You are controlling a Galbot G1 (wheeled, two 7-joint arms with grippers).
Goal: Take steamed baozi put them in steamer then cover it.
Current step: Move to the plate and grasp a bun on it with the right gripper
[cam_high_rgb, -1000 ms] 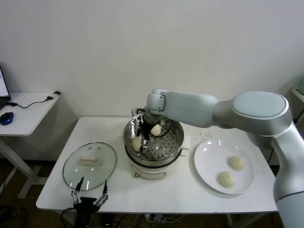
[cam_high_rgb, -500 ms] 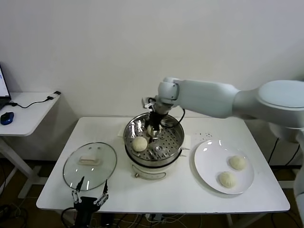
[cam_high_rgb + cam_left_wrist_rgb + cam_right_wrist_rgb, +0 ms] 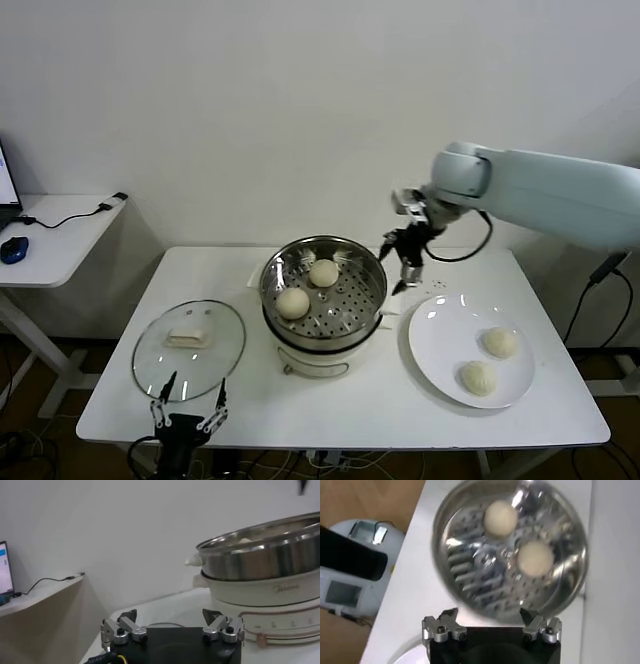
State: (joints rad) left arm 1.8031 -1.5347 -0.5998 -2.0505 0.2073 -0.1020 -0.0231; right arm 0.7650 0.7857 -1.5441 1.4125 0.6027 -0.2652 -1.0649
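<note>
Two baozi (image 3: pixel 323 273) (image 3: pixel 293 302) lie apart on the perforated floor of the steamer (image 3: pixel 372 293), which sits on its white base mid-table; two more (image 3: pixel 499 342) (image 3: pixel 478 377) lie on the plate (image 3: pixel 440 340) to its right, near the plate's outer edge; the cover (image 3: pixel 189 348) lies flat on the table (image 3: pixel 360 410) left of the steamer, white handle up, clear of the rim; the right gripper (image 3: pixel 405 263) hangs in the air over the gap between steamer and plate, nearer the steamer's right rim, fingers spread and holding nothing, its wrist view looking down on both buns in the basket (image 3: pixel 500 519) (image 3: pixel 535 557); the left gripper (image 3: pixel 190 409) rests low at the table's front edge just before the cover, fingers apart and empty, with the steamer (image 3: pixel 260 560) to its side.
</note>
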